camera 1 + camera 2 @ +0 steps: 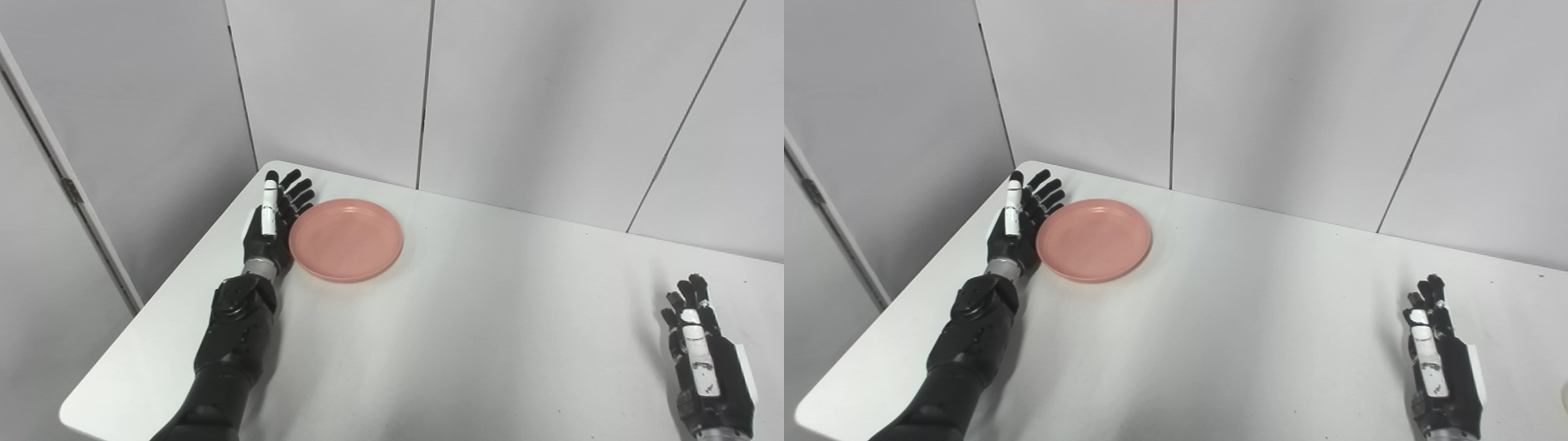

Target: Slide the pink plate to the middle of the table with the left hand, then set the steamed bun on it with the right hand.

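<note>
The round pink plastic plate (346, 239) is lying just beside the left hand (272, 223), against its straight, released fingers (298, 191). The right hand (704, 361) is resting well apart, fingers loosely released, grasping nothing.

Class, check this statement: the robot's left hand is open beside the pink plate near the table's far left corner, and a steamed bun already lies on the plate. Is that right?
Not quite. The pink plate has nothing on it, as the left eye view shows plainly; no bun lies on it. The rest holds: the left hand is open beside the plate, near the far left corner of the table.
</note>
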Controlling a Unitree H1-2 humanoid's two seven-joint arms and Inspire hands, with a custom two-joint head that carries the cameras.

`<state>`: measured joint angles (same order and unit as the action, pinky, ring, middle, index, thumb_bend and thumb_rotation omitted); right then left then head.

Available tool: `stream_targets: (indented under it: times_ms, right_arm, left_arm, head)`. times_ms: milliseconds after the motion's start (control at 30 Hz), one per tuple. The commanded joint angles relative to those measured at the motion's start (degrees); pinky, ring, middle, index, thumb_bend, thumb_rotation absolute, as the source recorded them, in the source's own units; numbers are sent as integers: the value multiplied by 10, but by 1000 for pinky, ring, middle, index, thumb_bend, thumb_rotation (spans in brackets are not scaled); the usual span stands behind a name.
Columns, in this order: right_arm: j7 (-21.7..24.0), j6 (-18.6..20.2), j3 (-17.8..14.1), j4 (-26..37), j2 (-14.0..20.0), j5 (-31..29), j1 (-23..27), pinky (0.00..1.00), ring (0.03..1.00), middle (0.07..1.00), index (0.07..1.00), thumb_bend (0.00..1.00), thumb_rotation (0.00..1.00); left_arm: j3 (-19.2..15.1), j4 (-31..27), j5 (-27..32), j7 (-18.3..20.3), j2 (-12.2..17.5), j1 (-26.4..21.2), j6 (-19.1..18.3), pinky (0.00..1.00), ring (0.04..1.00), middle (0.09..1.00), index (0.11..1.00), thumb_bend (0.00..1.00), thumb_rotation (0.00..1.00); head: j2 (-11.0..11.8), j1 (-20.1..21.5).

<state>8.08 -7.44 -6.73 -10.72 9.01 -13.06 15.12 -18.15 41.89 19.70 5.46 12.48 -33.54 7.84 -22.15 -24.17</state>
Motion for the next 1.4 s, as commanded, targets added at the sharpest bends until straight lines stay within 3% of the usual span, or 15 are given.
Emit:
stream_targets:
  times_ms: [0,267,400,600,733,867,1100,1300,1367]
  right_arm:
    - [-1,-3,0,16,-2,1,5,1000,1000,1000,1000,376,768]
    - [-7,3,3,23,-4,13,5,1000,1000,1000,1000,363,786]
    - [-9,8,7,25,-2,26,5,1000,1000,1000,1000,359,818]
    - [-17,2,8,11,-3,46,9,1000,1000,1000,1000,391,842]
    - [-21,-22,8,-18,-5,55,16,1000,1000,994,1000,453,803]
    - [-23,-36,10,-34,-6,63,18,1000,985,988,1000,435,775]
    - [-31,-42,15,-46,-15,76,23,1000,970,965,981,598,781]
    - [-40,-30,21,-34,-27,92,23,1000,965,954,966,683,759]
    - [-44,-27,24,-30,-31,99,24,1000,965,953,963,697,763]
  left_arm:
    - [12,-6,-8,-1,-12,-13,-2,880,863,833,823,603,1000]
    - [48,-23,-43,-26,-61,-7,29,907,865,839,830,578,1000]
    - [61,-34,-42,-17,-82,-4,26,900,860,836,829,569,1000]
    - [95,-102,-36,3,-110,26,-30,919,898,869,859,575,1000]
    - [105,-132,-40,-1,-128,43,-35,878,881,861,846,545,998]
    - [105,-160,-34,-9,-146,58,-53,870,884,863,846,536,988]
    - [122,-181,-44,-1,-158,82,-57,883,897,873,855,529,1000]
    - [134,-187,-37,14,-168,98,-49,891,885,869,848,534,930]
    - [140,-197,-40,15,-169,104,-60,883,881,865,845,497,953]
  head:
    - [-1,3]
    - [-5,18]
    - [-8,26]
    - [-19,60]
    - [-26,89]
    - [-36,116]
    - [-57,175]
    - [-69,225]
    - [-72,240]
